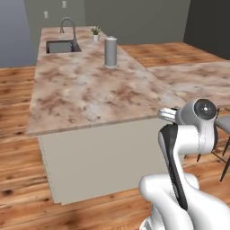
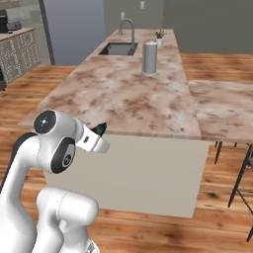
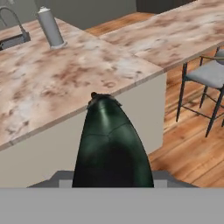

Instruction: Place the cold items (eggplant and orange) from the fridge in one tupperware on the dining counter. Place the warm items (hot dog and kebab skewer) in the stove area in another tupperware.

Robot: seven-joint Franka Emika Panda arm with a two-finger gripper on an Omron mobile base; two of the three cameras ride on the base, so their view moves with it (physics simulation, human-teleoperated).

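Observation:
A dark green-black eggplant (image 3: pixel 113 144) fills the lower middle of the hand view, its stem cap pointing away from the camera. My gripper (image 2: pixel 99 134) is shut on it, and the eggplant hides the fingertips. From the right base view, the eggplant's dark tip (image 2: pixel 101 129) pokes out of the white hand, just in front of the near edge of the dining counter (image 2: pixel 133 99). This long pinkish-tan marble slab (image 1: pixel 90 90) lies ahead of me, with a second arm of it (image 3: pixel 183 30) running off to the right. My hand is level with its front edge (image 3: pixel 65 120).
A sink with a curved tap (image 1: pixel 63 46) sits at the counter's far end, beside a small potted plant (image 1: pixel 95 31). A tall grey canister (image 2: pixel 149 58) stands mid-counter. Grey stools (image 3: pixel 205 74) with dark legs stand under the right-hand slab. Wood floor surrounds the counter.

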